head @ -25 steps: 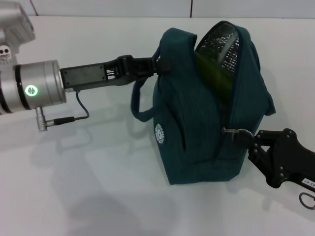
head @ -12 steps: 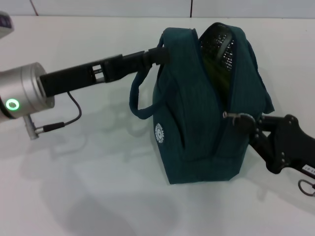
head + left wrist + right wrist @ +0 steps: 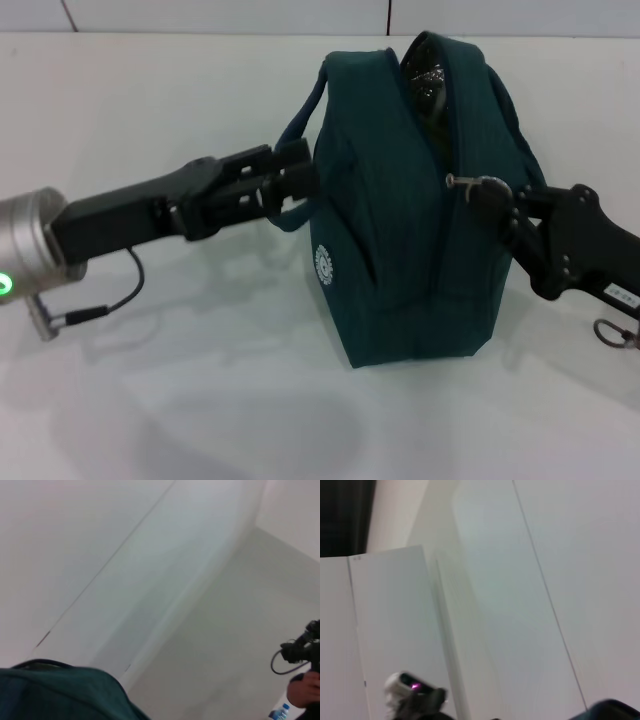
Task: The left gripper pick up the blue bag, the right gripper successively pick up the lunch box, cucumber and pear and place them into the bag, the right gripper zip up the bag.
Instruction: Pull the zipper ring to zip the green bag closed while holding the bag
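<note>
Blue bag (image 3: pixel 400 230) stands upright at frame center on the white table (image 3: pixel 200 400), mouth mostly zipped. Right gripper (image 3: pixel 478 188) at center right pinches the zip pull (image 3: pixel 462 183). Left gripper (image 3: pixel 300 180), left of center, fingers spread against the bag's side by a handle (image 3: pixel 300 120).

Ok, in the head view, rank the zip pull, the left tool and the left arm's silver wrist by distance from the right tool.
1. zip pull: at the right tool's tips, on the blue bag.
2. left tool: across the bag, by its left side.
3. silver wrist: far left edge.
</note>
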Action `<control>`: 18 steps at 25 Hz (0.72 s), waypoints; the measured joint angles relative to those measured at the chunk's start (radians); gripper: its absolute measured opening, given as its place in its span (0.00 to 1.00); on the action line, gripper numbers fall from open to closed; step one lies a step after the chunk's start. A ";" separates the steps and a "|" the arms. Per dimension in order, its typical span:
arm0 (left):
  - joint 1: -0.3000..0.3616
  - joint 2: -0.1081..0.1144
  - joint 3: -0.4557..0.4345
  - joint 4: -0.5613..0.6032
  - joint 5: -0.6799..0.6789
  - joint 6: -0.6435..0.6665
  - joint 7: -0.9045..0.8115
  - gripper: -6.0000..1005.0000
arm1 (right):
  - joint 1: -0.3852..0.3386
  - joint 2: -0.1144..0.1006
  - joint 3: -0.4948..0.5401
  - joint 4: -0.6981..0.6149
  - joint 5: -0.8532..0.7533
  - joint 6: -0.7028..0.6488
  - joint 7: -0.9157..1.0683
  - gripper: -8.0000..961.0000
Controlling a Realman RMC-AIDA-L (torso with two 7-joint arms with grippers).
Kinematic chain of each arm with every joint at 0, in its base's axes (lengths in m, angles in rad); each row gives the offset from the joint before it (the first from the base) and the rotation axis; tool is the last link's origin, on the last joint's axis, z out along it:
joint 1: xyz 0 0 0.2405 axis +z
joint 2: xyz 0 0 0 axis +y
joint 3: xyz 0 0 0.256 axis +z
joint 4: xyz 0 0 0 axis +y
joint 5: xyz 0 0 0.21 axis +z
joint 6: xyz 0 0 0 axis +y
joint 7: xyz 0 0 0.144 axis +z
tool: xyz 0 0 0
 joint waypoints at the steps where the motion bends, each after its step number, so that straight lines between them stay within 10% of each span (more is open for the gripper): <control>1: 0.009 0.000 -0.001 -0.002 0.000 0.010 0.017 0.80 | 0.005 0.000 0.000 0.000 0.000 0.007 0.008 0.02; 18: 0.077 0.000 0.001 -0.096 0.050 -0.059 0.254 0.79 | 0.127 0.007 -0.029 -0.008 0.001 0.040 0.052 0.02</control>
